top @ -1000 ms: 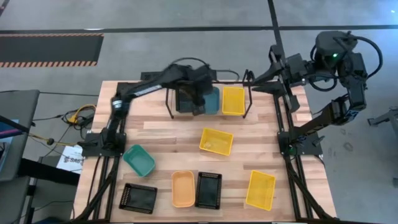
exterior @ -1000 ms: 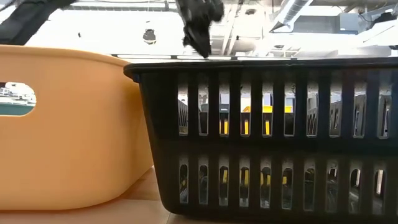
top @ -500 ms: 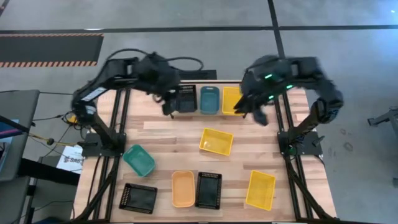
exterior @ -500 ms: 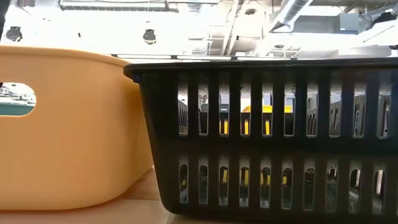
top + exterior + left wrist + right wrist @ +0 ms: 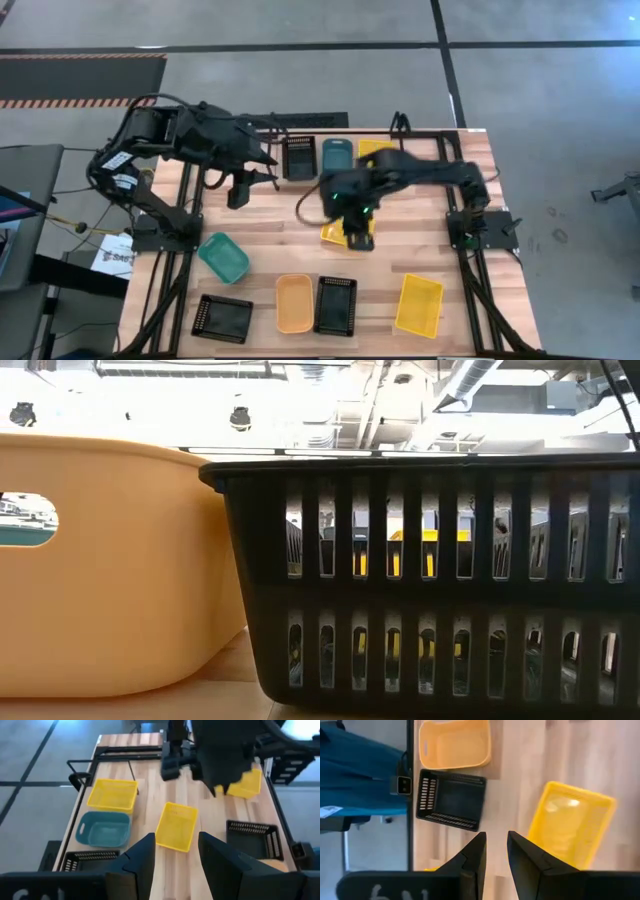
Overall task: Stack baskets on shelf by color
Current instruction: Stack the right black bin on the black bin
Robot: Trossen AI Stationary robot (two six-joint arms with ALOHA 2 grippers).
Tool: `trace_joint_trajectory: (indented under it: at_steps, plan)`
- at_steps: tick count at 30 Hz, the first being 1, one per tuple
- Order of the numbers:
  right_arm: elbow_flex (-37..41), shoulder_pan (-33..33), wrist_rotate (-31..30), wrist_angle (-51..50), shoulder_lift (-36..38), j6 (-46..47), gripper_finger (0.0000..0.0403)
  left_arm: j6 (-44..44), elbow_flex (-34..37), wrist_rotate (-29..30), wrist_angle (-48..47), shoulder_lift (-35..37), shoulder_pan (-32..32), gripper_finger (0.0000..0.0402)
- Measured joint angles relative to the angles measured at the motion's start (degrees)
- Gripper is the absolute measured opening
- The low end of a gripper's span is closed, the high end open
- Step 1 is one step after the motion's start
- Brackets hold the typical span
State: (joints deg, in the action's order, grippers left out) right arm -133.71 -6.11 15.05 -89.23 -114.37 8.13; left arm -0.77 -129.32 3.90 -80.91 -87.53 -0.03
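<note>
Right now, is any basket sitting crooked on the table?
Yes. The teal basket near the table's left edge is turned at an angle, while the orange one nearby sits square. The middle yellow basket is slightly skewed too. Nothing looks spilled or broken.

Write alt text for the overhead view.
Two dark robot arms reach over a wooden table: the right hand hovers above a yellow mesh plastic basket, the left hand hangs empty. At the far edge, a black, a blue-grey and a yellow basket line a thin black rod shelf.
</note>
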Motion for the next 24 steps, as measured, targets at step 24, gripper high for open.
trace_joint_trajectory:
  at_steps: [24]
  plan:
    - [-0.05, -18.08, -12.29, 2.69, -17.37, 10.75, 0.0104, 8.94, 0.0, -0.21, -3.16, 0.03, -4.91, 0.0139]
